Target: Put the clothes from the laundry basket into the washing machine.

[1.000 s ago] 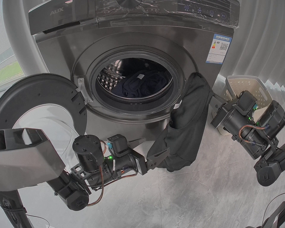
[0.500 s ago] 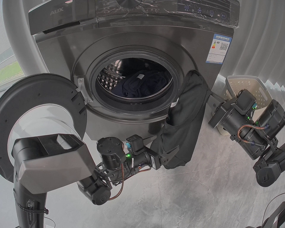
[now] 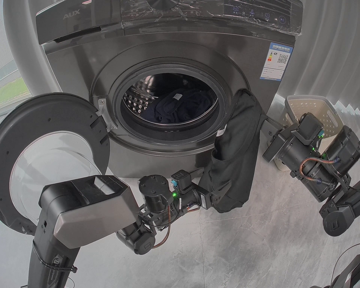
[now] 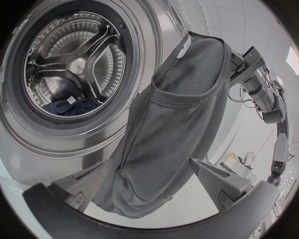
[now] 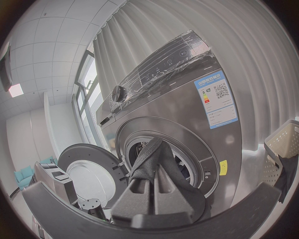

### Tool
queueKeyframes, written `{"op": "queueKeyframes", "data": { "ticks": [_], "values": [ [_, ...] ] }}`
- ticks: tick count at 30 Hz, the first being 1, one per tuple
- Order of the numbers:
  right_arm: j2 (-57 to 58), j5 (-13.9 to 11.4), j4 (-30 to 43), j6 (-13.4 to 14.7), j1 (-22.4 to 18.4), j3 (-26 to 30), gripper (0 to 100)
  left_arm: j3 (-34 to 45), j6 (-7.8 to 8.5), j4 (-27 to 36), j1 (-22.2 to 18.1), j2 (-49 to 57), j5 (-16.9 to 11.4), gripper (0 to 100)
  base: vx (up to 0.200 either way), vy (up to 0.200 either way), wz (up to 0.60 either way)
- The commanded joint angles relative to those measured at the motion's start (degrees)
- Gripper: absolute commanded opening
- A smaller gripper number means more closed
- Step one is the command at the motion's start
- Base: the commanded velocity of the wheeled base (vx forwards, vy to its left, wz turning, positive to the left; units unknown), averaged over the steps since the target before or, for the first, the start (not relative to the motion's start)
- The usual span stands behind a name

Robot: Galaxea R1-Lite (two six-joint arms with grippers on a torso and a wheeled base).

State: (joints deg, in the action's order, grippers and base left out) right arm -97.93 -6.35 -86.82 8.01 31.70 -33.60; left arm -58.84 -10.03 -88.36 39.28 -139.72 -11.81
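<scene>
Tiled floor, washer bay. Left pincer had swung in from the left, released, straddling the dark garment low down. Right pincer was clenched on its top, hanging beside the washing machine opening. Two-arm feed looked next.

washing machine, drawer front: maker's wordmark in pale letters | control panel: pale touch icons, no legible words | energy label: coloured rating bars, QR code, print too small | yellow sticker by door opening: unreadable | white tag on navy garment in the drum: unreadable | side tag on black garment: unreadable
</scene>
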Motion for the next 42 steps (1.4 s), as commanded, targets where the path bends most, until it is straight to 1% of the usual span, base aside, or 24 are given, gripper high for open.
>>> {"op": "queueKeyframes", "data": {
  "ticks": [1,5,6,11,13,18,20,22,23,24,26,27,29,32,35,38,42],
  "values": [
    [-0.1,-0.1,0.0,0.0,0.0,-0.1,0,-2.9,0.01,-0.1,0.1,-2.6,0.0,100,0.0,0.0,0.0],
    [-0.2,-0.1,-0.1,0.0,0.0,0.0,0,-4.3,0.01,0.0,0.1,-3.6,0.0,100,0.0,0.0,0.0],
    [-0.2,-0.1,-0.1,0.0,0.0,0.0,0,-4.4,0.01,0.0,0.1,-3.8,0.0,0,0.0,0.0,0.0],
    [-0.2,0.0,-0.1,0.0,0.0,0.0,0,-6.4,-0.07,0.0,0.0,-4.1,0.2,0,0.0,0.0,0.0],
    [-0.2,0.0,-0.1,0.0,0.0,0.2,0,-6.8,-0.07,-0.1,0.0,-3.9,0.8,0,0.0,0.0,0.0],
    [-0.3,-0.1,-0.1,0.0,-0.4,0.5,0,-5.3,0.1,-0.2,0.1,0.0,1.6,0,0.0,0.0,0.0],
    [-0.3,0.0,-0.1,0.0,-0.8,0.6,0,-2.5,0.36,-0.2,0.1,2.8,1.9,0,0.0,0.0,0.0],
    [-0.9,0.0,0.0,0.1,-1.1,0.6,0,2.7,1.07,-0.1,-0.1,7.4,1.9,0,0.0,0.0,0.0],
    [-0.9,0.0,0.0,0.1,-1.1,0.6,0,2.7,1.07,-0.1,-0.1,7.4,1.9,0,0.0,0.0,0.0],
    [-1.1,0.6,0.0,0.1,-1.5,0.6,0,8.1,2.21,-0.1,-0.4,11.7,1.9,0,0.0,0.0,0.0],
    [-1.3,0.8,0.1,0.1,-2.0,0.4,0,13.2,2.91,-0.1,-1.0,15.4,1.9,0,0.0,0.0,0.0],
    [-1.4,0.8,0.0,0.1,-2.0,0.3,0,14.5,3.0,-0.1,-1.0,16.3,1.9,0,0.0,0.0,0.0],
    [-1.7,1.0,0.1,0.1,-2.3,0.2,0,20.4,3.09,-0.1,-1.3,20.5,1.8,0,0.0,0.0,0.0],
    [-1.7,2.0,0.1,0.7,-2.3,0.1,0,26.4,3.27,-0.1,-2.1,25.1,1.5,0,0.0,0.0,0.0],
    [-1.8,2.4,0.1,1.0,-2.5,0.1,0,29.4,3.18,-0.1,-2.4,28.5,1.6,0,0.0,0.0,0.0],
    [-1.8,2.4,0.1,1.0,-3.5,0.0,0,31.5,3.09,-0.1,-4.0,31.3,1.4,0,0.0,0.0,0.0],
    [-1.8,2.4,0.1,1.0,-3.6,0.0,0,32.8,2.83,-0.1,-4.3,32.1,1.2,0,0.0,0.0,0.0]
  ]
}}
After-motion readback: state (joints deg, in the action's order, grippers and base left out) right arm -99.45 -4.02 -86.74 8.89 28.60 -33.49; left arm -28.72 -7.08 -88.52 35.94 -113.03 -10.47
